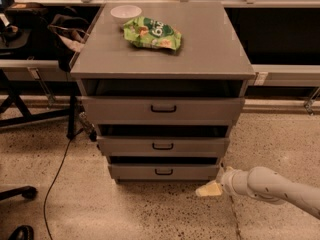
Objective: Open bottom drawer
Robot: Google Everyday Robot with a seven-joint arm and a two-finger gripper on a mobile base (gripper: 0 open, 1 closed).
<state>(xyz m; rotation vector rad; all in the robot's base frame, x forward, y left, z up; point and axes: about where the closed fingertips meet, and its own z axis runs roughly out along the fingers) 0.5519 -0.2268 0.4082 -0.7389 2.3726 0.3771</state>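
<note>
1. Since the gripper [210, 189] hangs low over the speckled floor [125, 209], just off the cabinet's lower right corner and clear of every handle, I judge the reach to be barely begun. It is released, not clenched. Its pale arm [270, 186] comes in from the right edge.
2. Just behind and to the left of it sits the bottom drawer [135, 172], the lowest and shortest front of the three. Its small black loop handle [163, 172] is at the middle of the front, with nothing touching it. The drawer looks not yet pulled out, so nearly all of the task is left. The gripper must cross to that handle, take hold and draw the drawer out.
3. Above it are the middle drawer [130, 146] and the top drawer [120, 109], each with a wider front and a dark gap over it. None of the fronts carries a label.
4. Farthest back, on the cabinet top [200, 49], lies a green snack bag [151, 33]. Its pale lettering cannot be read. Behind the bag stands a plain white bowl [125, 11].
</note>
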